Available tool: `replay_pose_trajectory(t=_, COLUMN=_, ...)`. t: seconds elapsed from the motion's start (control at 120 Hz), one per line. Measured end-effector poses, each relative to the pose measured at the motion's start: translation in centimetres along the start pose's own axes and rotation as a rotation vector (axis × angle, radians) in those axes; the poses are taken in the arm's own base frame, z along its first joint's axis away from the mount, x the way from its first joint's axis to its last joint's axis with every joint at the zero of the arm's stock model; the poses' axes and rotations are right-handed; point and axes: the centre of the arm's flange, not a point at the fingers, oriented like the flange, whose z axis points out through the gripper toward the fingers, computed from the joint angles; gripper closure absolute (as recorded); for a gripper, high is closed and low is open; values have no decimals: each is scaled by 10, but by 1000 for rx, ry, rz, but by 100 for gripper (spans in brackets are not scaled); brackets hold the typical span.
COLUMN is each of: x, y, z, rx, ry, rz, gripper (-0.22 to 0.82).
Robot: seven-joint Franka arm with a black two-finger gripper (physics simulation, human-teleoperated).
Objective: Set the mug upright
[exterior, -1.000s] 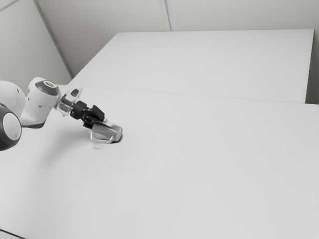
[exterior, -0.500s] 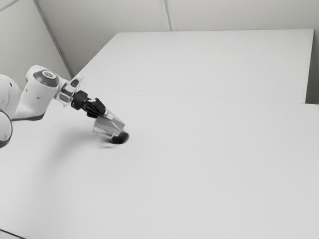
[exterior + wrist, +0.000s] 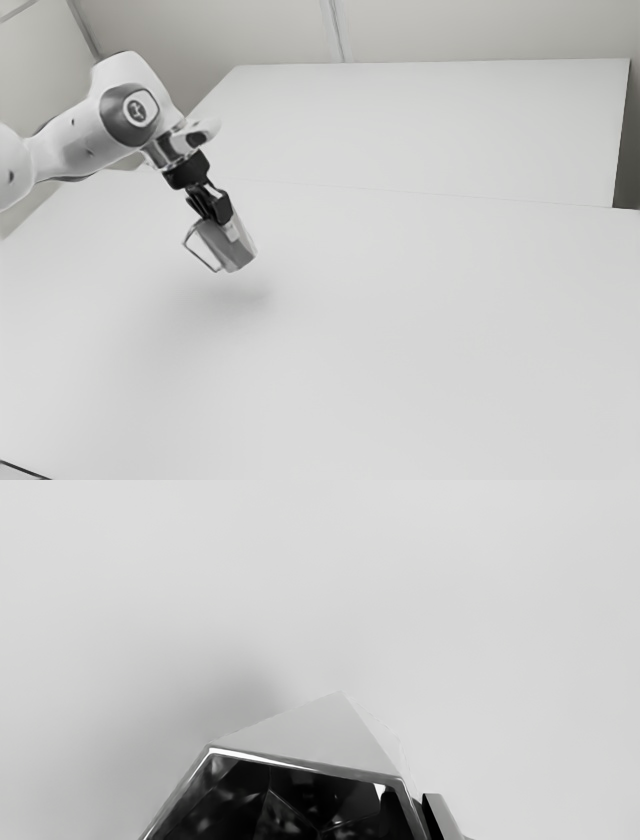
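The table point(image 3: 420, 340) ran broad and pale under everything, with a soft shadow point(image 3: 240, 296) lying beneath the load. Over it the arm point(image 3: 95, 135) reached in from the exterior view's left, bent downward at the wrist. The tool point(image 3: 224, 222) pointed down at a slant and was clamped on the mug point(image 3: 228, 249), by its wall at the open end. In the wrist view one finger point(image 3: 443, 816) stood just outside that wall; a dark shape inside might have been its partner or a reflection.

The mug hung in the air above the table, tilted, its mouth toward the tool and its base slanting down toward the exterior view's right. It likely needed levelling before the base could sit flat.

It looked like glossy metal, so it would probably be stiff, fairly light and hard to break, yet slippery. The flat faces of its wall should give a better seat than the corners. Held at one side, it could swing or twist under its own weight, so a firm pinch and a slow descent would suit it. The handle point(image 3: 201, 258) stuck out on the side toward the exterior view's left, best left free. The shiny rim point(image 3: 300, 768) was thin and might slide if pinched too shallowly.
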Motion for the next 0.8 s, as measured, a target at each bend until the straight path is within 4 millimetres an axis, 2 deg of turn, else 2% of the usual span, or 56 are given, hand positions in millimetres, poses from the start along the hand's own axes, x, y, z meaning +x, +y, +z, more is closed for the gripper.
replay_pose_trajectory(t=0.225, x=-18, y=75, z=7, rx=163, ry=-71, rz=16, gripper=78)
replay_pose_trajectory(t=0.308, x=-25, y=94, z=14, rx=218, ry=-81, rz=10, gripper=78)
replay_pose_trajectory(t=0.517, x=-46, y=110, z=38, rx=348, ry=-65, rz=-39, gripper=78)
replay_pose_trajectory(t=0.8, x=-71, y=102, z=78, rx=437, ry=15, rz=-116, gripper=78)
